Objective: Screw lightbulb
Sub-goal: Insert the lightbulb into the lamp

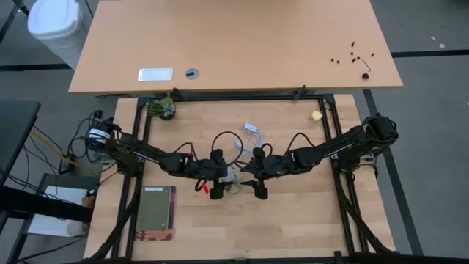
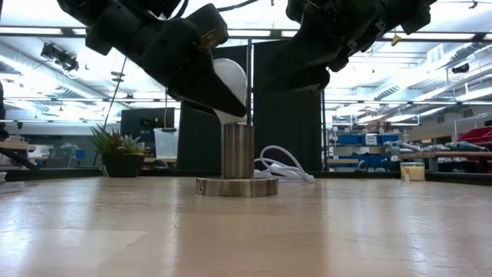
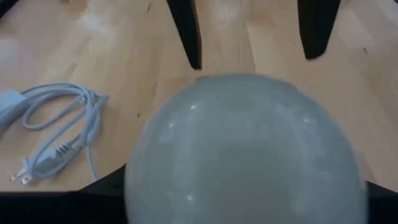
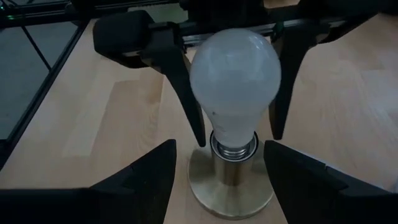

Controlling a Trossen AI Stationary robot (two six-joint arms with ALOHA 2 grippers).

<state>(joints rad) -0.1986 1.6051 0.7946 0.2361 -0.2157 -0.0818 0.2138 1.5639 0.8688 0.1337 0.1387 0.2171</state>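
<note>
The lightbulb [image 4: 235, 84] stands upright in the socket [image 4: 231, 177] near the table's middle; likely light, smooth and fragile, best held gently at the globe's widest part. The left hand [image 4: 236, 134] straddles it, fingers apart; the right hand [image 4: 217, 180], also apart, waits just beside.

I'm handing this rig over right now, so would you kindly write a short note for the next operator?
Left hand: fingers either side of the lightbulb; contact not clear.
Right hand: open, raised beside the bulb, not gripping.
Lightbulb stands upright in the socket base mid-table, its thread still partly showing. White cord lies beside it.
Done: bulb placed in the socket, not yet fully screwed in.
Left: keep turning until the thread disappears, then release and withdraw both arms.
</note>
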